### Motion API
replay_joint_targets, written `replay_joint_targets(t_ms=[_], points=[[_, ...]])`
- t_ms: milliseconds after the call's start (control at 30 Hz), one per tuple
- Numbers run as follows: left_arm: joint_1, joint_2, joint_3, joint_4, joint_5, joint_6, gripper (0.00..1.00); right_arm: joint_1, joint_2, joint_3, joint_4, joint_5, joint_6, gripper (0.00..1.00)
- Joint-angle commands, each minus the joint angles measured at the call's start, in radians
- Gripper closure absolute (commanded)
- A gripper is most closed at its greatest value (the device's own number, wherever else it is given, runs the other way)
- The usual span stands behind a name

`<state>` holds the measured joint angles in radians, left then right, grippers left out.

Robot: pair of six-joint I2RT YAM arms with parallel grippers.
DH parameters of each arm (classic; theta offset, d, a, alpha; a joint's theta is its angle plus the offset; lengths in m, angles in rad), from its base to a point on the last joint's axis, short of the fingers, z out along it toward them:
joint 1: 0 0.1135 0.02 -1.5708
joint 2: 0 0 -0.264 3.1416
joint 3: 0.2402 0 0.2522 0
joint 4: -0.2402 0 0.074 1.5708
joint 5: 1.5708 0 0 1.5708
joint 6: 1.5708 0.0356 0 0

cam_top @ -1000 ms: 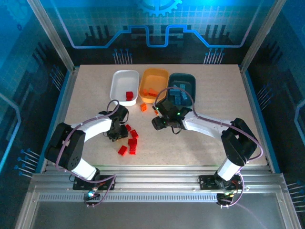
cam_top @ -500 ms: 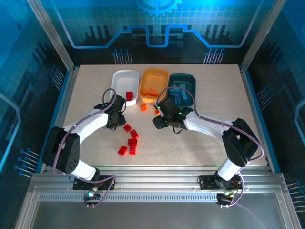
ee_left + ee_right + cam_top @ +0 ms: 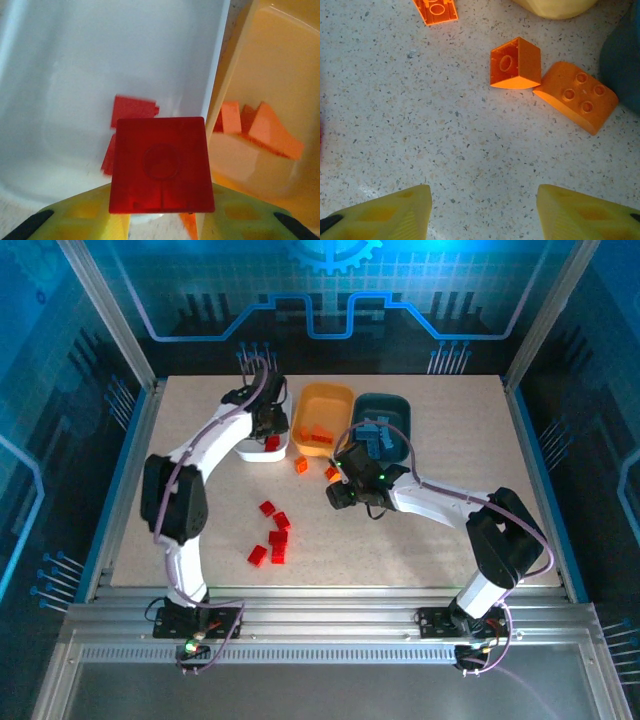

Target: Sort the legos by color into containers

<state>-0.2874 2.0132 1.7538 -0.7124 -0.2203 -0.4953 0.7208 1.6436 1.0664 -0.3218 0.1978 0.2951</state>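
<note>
My left gripper (image 3: 267,428) hangs over the white tub (image 3: 250,408), shut on a red lego (image 3: 161,165) pinched between its yellow fingers. Below it another red lego (image 3: 132,111) lies in the white tub (image 3: 100,60). Beside it stands the orange tub (image 3: 322,405) holding orange legos (image 3: 267,132), then the dark teal tub (image 3: 392,418) with blue legos. Several red legos (image 3: 277,537) lie loose on the table. My right gripper (image 3: 482,210) is open just above the table, short of two orange legos (image 3: 516,64) (image 3: 577,96); a third orange lego (image 3: 436,10) lies further left.
The three tubs stand side by side at the back middle of the speckled table (image 3: 450,470). The teal tub's wall (image 3: 626,60) and the orange tub's rim (image 3: 555,6) lie close beyond the right gripper. Metal frame posts and blue walls enclose the table.
My left arm has swung from the red pile up and back to over the white tub, carrying the red lego. The right gripper has crept slightly toward the orange legos.
</note>
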Motion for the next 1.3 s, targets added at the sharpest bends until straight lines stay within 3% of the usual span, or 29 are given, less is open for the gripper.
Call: replay_joint_targets(t_ms=[0, 233, 500, 633, 733, 1000, 1133, 1267], points=[[0.045, 0.114, 0.129, -0.097, 0.063, 0.028, 0.64, -0.016, -0.023, -0.009, 0.013, -0.008, 0.004, 0.42], [0.073, 0.208, 0.216, -0.086, 0.137, 0.006, 0.63, -0.017, -0.049, -0.013, 0.018, -0.046, 0.010, 0.42], [0.073, 0.208, 0.246, -0.091, 0.148, 0.024, 0.35, -0.017, -0.042, -0.012, 0.015, -0.043, 0.012, 0.40], [0.073, 0.121, 0.215, -0.091, 0.172, 0.018, 0.31, -0.005, -0.047, -0.016, 0.031, -0.040, 0.016, 0.39], [0.073, -0.023, 0.082, -0.038, 0.187, -0.001, 0.26, 0.011, -0.023, -0.003, 0.054, -0.038, 0.030, 0.37], [0.085, -0.528, -0.598, 0.235, 0.263, -0.111, 0.02, 0.028, 0.251, 0.275, 0.014, -0.032, -0.004, 0.26], [0.106, -0.713, -0.820, 0.267, 0.292, -0.137, 0.01, 0.011, 0.403, 0.446, -0.040, -0.043, -0.017, 0.25], [0.132, -0.813, -0.922, 0.260, 0.302, -0.128, 0.01, 0.007, 0.523, 0.576, -0.096, -0.066, -0.022, 0.24]])
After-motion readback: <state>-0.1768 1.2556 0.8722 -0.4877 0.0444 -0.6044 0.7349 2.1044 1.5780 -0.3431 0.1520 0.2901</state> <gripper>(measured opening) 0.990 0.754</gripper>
